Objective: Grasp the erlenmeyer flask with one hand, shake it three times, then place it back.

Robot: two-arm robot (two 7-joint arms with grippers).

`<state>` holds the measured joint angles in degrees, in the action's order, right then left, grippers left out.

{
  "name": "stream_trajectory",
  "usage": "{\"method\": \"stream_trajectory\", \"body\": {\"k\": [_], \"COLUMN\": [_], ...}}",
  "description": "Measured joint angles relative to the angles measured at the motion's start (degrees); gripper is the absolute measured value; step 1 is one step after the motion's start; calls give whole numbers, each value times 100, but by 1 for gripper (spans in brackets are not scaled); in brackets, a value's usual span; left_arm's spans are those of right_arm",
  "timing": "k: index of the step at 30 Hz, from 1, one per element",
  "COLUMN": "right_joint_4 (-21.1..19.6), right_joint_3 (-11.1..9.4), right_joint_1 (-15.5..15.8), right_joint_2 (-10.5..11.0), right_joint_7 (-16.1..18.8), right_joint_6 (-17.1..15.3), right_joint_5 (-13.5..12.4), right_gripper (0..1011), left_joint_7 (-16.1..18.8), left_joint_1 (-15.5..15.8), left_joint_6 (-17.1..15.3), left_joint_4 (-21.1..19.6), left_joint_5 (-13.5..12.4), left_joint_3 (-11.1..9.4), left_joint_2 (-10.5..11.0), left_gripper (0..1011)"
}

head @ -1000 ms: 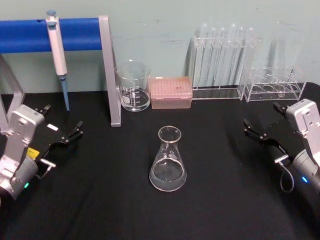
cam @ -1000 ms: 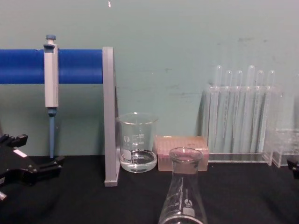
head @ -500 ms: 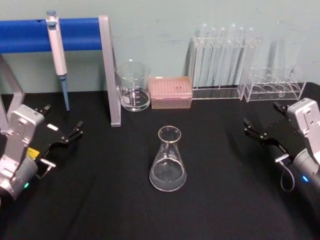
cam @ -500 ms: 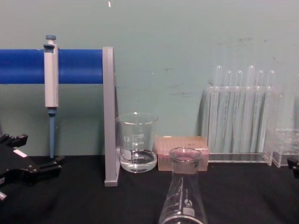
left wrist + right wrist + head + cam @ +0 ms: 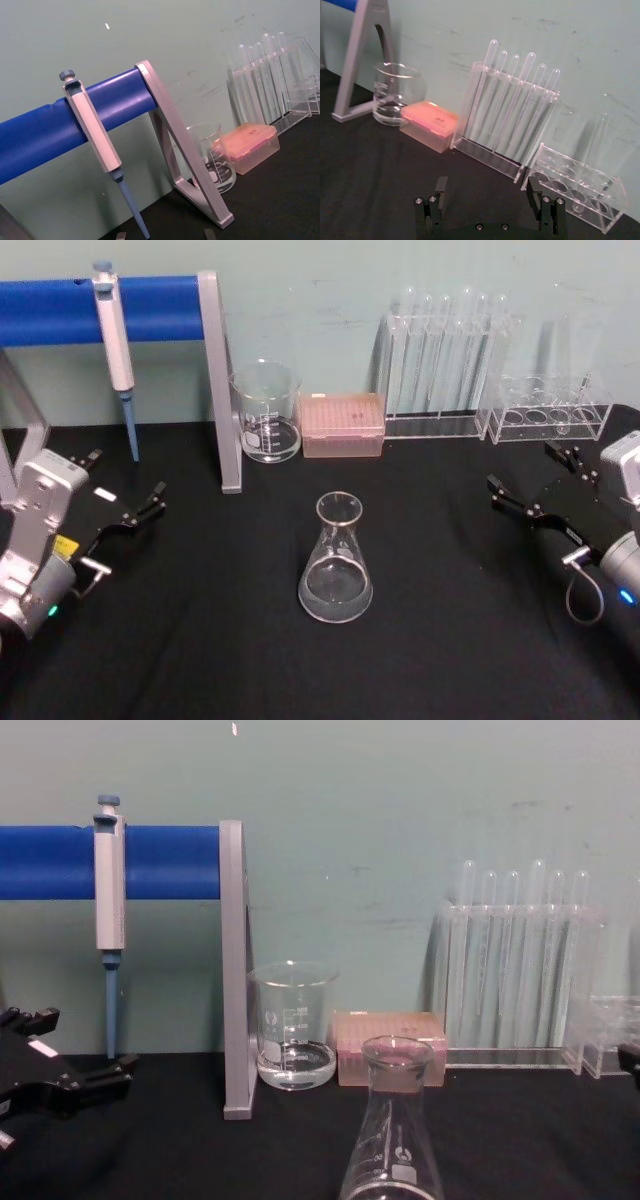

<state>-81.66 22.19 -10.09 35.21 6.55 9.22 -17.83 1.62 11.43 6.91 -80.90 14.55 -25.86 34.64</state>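
The erlenmeyer flask (image 5: 336,560) stands upright in the middle of the black table, clear glass with a little liquid in its wide base. The chest view shows its neck and rim (image 5: 393,1120) close in front. My left gripper (image 5: 125,478) rests open at the table's left, well apart from the flask, and also shows at the chest view's left edge (image 5: 85,1042). My right gripper (image 5: 522,468) is open at the right, also clear of the flask. In the right wrist view its fingers (image 5: 486,192) stand wide apart with nothing between them.
Along the back wall stand a glass beaker (image 5: 266,412), a pink tip box (image 5: 343,424), a rack of test tubes (image 5: 445,355) and a low clear rack (image 5: 553,410). A pipette (image 5: 115,340) hangs on the blue bar stand (image 5: 150,308), whose grey post (image 5: 222,380) stands behind and left of the flask.
The right arm's wrist has shifted slightly to the right and up, its fingers still open. The flask and the left arm have not moved.
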Motion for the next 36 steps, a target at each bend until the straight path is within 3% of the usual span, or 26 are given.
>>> {"method": "stream_trajectory", "body": {"k": [8,17,23,36], "right_joint_4": [-319,-709,-826,-599], "right_joint_3": [-279,-412,-356,-60], "right_joint_1": [362,696,728,374], "right_joint_2": [184,427,470,199], "right_joint_7": [560,1235,1784,2754], "right_joint_6": [58,60,56,51], "right_joint_5": [-499,-855,-1000,-1068], "right_gripper": [1000,1000,1000,1000], "left_joint_7": [0,0,0,0], "left_joint_1": [-1,0,0,0], "left_joint_6": [0,0,0,0], "left_joint_4": [0,0,0,0], "left_joint_5": [0,0,0,0], "left_joint_3": [0,0,0,0], "left_joint_2": [0,0,0,0], "left_gripper": [1001,1001,1001,1001]}}
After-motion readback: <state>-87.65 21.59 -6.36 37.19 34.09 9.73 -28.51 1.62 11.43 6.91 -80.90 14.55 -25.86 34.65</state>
